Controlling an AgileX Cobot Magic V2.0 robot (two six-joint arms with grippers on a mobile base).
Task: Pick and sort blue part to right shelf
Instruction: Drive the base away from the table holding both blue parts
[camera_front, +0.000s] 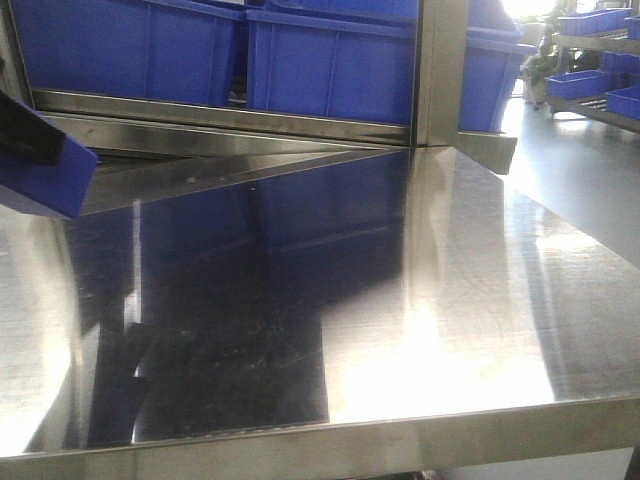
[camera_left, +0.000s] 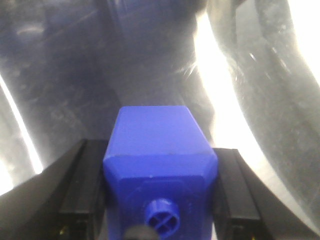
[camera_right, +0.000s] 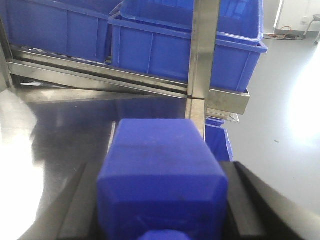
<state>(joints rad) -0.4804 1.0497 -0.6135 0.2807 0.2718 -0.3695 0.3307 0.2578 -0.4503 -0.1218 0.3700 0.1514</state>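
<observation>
Blue part (camera_left: 160, 160), a block with a round cross-slotted stud on its near face: gripped between the black fingers (camera_left: 75, 190) of the left tool (camera_left: 159, 150), over the steel bench (camera_front: 450, 330). In the front view it shows only at the left edge.
Second blue part (camera_right: 157, 150): likewise clamped in the right tool (camera_right: 162, 200), near the bench's right edge, well short of the shelf.
Hazards, as judged:
- The right tool points almost straight at the steel upright (camera_right: 202, 60) between the blue bins (camera_right: 150, 50), so a straight advance would likely strike the post or a bin rim.
- The block faces look smooth, so a knock could twist or loosen either grip.
- The left tool is well above the bench, so only a deep dip risks scraping the bench.

Pose: the left arm is at the left, angled down towards the bench. The right tool is roughly level, facing the far shelf; its arm is not visible in the front view.
</observation>
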